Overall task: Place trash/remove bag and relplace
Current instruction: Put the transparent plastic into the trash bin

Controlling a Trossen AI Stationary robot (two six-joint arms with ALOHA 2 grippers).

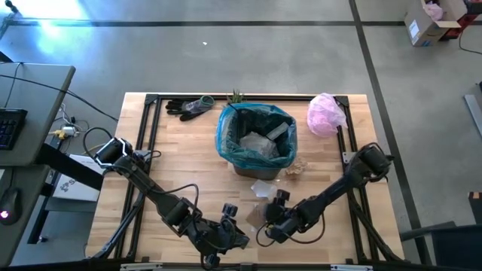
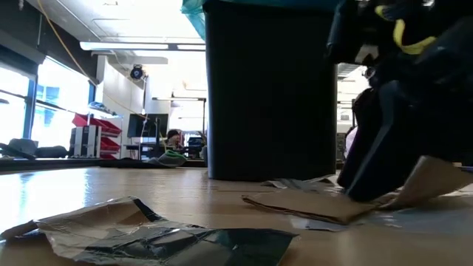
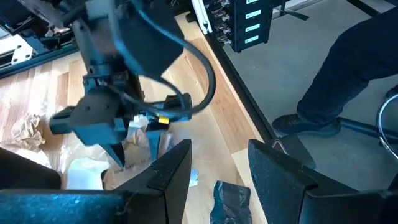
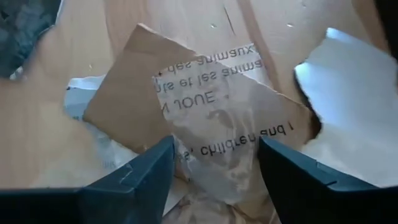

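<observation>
Showing printed cardboard scrap (image 4: 205, 106) between right tool (image 4: 214, 163) fingers.

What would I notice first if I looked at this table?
Probably the bin in the middle of the wooden table, lined with a blue-green bag and already holding trash. In front of it, the right gripper hangs open just over a brown printed card, with the left gripper raised beside it. A pink bag sits at the far right corner.
</observation>
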